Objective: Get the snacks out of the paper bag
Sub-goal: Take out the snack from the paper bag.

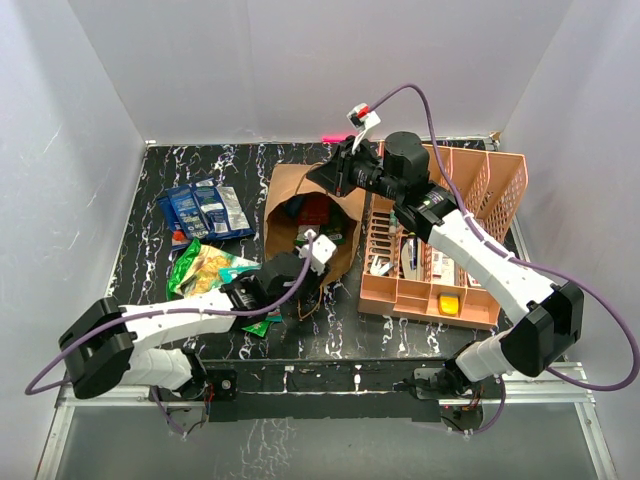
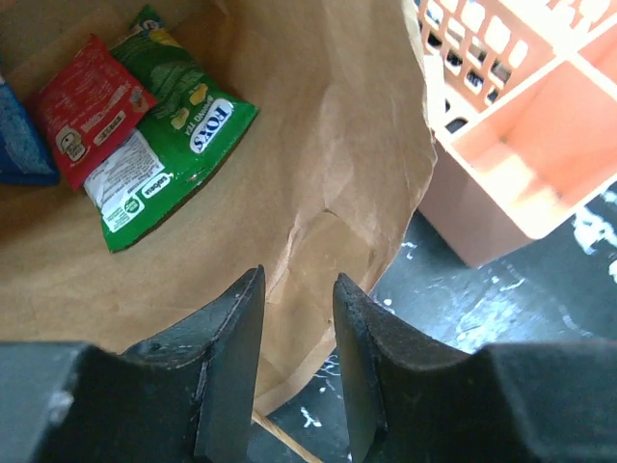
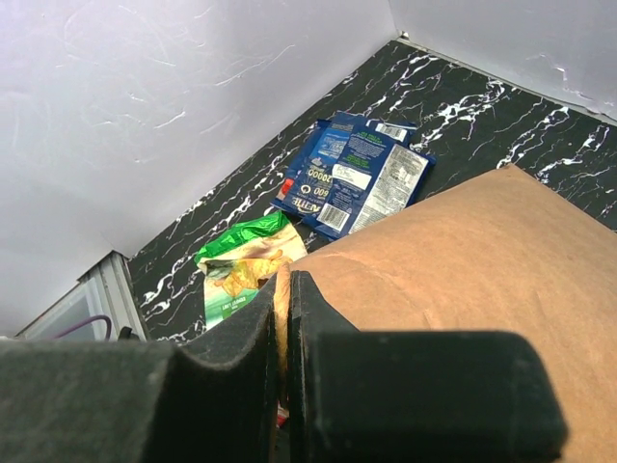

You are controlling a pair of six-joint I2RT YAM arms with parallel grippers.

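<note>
The brown paper bag (image 1: 290,200) stands open at mid table. My right gripper (image 1: 335,175) is shut on its far handle, with the twisted paper cord pinched between the fingers in the right wrist view (image 3: 282,299). My left gripper (image 1: 303,272) is open at the bag's near rim, and the bag wall (image 2: 328,174) lies between and beyond the spread fingers (image 2: 297,289). Inside the bag lie a green packet (image 2: 178,135), a red packet (image 2: 92,106) and the edge of a blue one (image 2: 14,140). Outside on the table lie blue packets (image 1: 205,210) (image 3: 352,174) and a green packet (image 1: 205,268) (image 3: 241,270).
The peach lattice basket (image 1: 500,185) with small toiletries stands right of the bag, touching or nearly touching it, and its corner shows in the left wrist view (image 2: 521,164). Another green packet (image 1: 262,325) lies under my left arm. White walls close in the table.
</note>
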